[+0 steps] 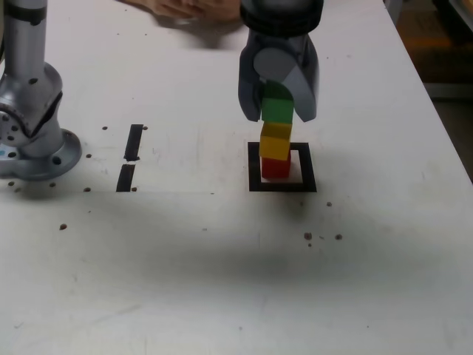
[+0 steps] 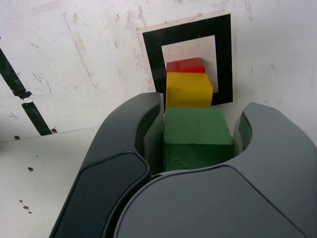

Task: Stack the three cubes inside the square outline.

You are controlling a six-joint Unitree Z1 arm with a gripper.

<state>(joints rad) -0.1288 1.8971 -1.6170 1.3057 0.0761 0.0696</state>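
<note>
The white tabletop carries a square outline of black tape. Above it the gripper is clamped on the green cube, which is held above the yellow cube, itself on the red cube inside the outline.

Robotics lab or test bench, not a home. White worktable, scuffed, w/ small dark specks and screw holes. Silver robot arm base bolted to the table at the exterior view's left. Black tape marks on the surface: two short tape strips near the base, a square outline toward centre-right. Colored test cubes stacked there under a grey gripper. A person's hand rests at the far edge.
</note>
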